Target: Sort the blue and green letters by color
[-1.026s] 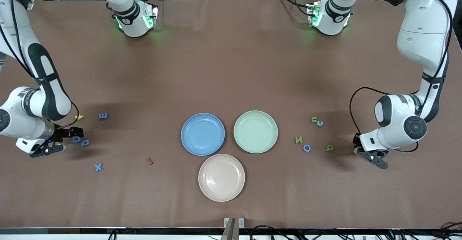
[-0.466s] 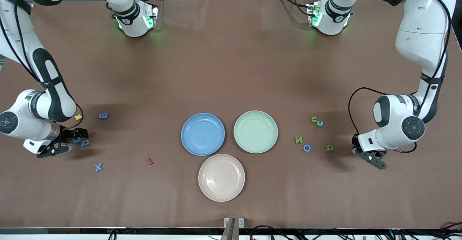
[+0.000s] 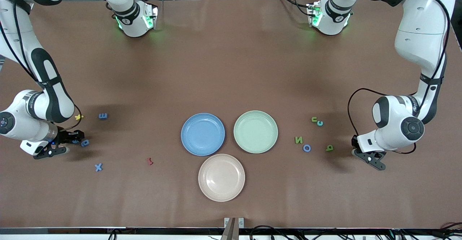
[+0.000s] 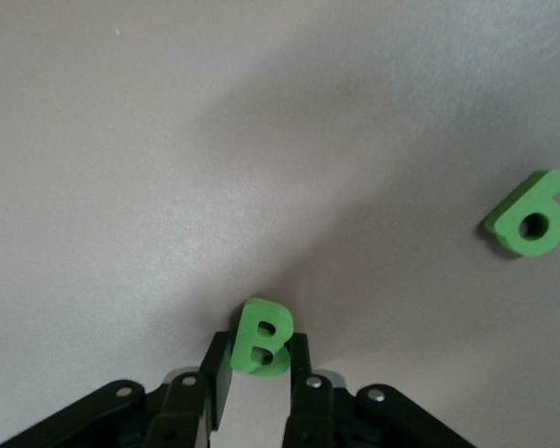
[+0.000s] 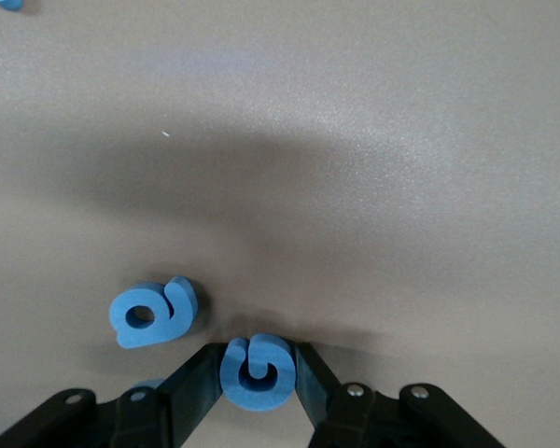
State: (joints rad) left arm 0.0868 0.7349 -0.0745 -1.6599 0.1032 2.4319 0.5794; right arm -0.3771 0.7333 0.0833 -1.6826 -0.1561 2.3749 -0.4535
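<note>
While both arms reach low at opposite ends of the table [image 3: 231, 70], the pink plate [image 3: 221, 177] lies nearest the front camera, bare, with the blue plate [image 3: 203, 134] and the green plate [image 3: 255, 131] side by side just farther back, both bare too.

Toward the right arm's end, the blue X [image 3: 98, 167] lies nearest the camera, with the dark red letter [image 3: 149, 161] a little farther back and closer to the plates. The right gripper [image 3: 70, 139] is low at the table, its fingers [image 5: 194, 378] closing on the blue G [image 5: 256, 372], one on each flank. The blue P [image 3: 85, 143] lies flat just beside that letter. Farther back sit the blue E [image 3: 103, 116] and the yellow letter [image 3: 78, 117], well apart from the plates.

Toward the left arm's end, the left gripper [image 3: 361, 149] pinches the green B [image 4: 259, 337] between its fingers [image 4: 217, 371]; the letter stands tilted against them. Close by lies a green looped letter [image 3: 329, 148], flat on the table. The blue O [image 3: 306, 148] and the green N [image 3: 298, 140] lie closer to the green plate, and farthest back the green U [image 3: 314, 119] touches a small teal letter [image 3: 319, 123].
</note>
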